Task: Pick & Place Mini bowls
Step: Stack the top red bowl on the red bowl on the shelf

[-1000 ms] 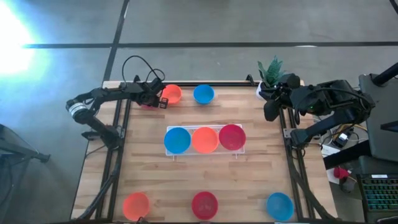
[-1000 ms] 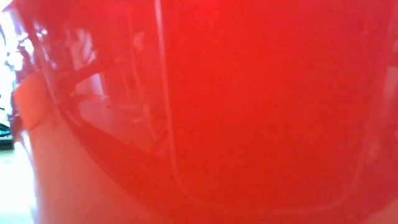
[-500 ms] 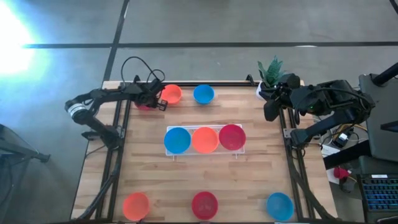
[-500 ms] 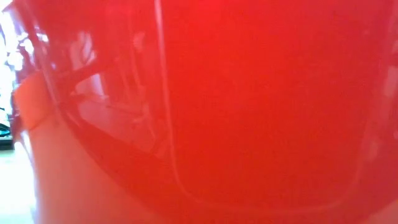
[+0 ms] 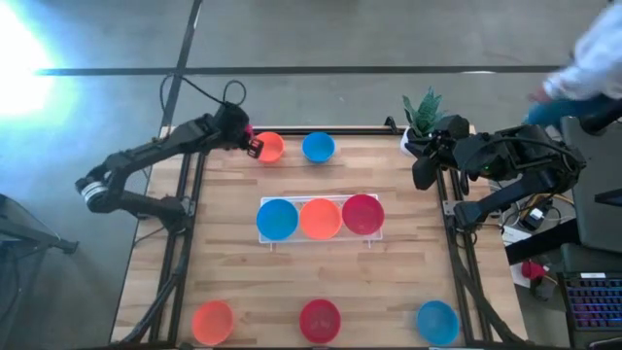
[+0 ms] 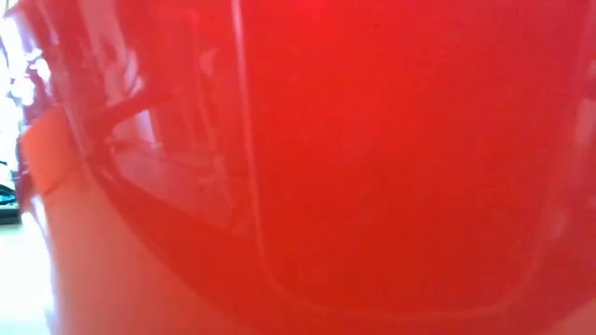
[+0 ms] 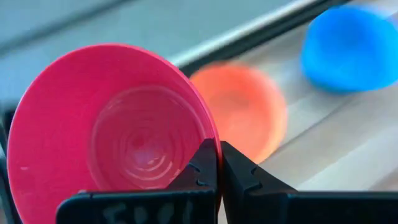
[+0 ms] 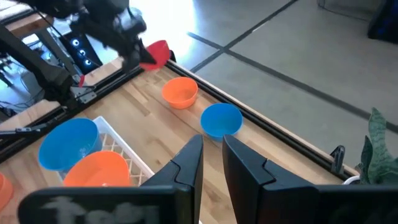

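My left gripper (image 5: 249,143) is raised over the table's far left corner, shut on a red mini bowl (image 7: 112,137), which also shows in the right wrist view (image 8: 155,55). An orange bowl (image 5: 269,147) and a blue bowl (image 5: 318,148) sit on their bases on the wood by the far edge. Blue (image 5: 278,218), orange (image 5: 320,218) and red (image 5: 362,214) bowls sit in the white tray (image 5: 268,239). My right gripper (image 8: 212,158) waits high at the far right, its fingers a narrow gap apart, with nothing between them. My left gripper pinches the red bowl's rim (image 7: 216,144), with one finger (image 7: 204,167) inside the bowl and the other (image 7: 241,175) outside. The bowl is lifted clear of the table and tipped on its side, its hollow facing back toward the wrist.
Orange (image 5: 212,321), red (image 5: 320,319) and blue (image 5: 436,321) bowls stand along the near edge; the red one (image 6: 326,167) fills the low view. A potted plant (image 5: 423,112) stands at the far right corner. A person's white sleeve (image 5: 595,53) reaches in at the far right.
My left gripper has shut on the red bowl's rim at the far left corner and gone up with it, turning as it rose. The bowl has left the table and is tipped on its side. A person's arm has come into view at the far right.
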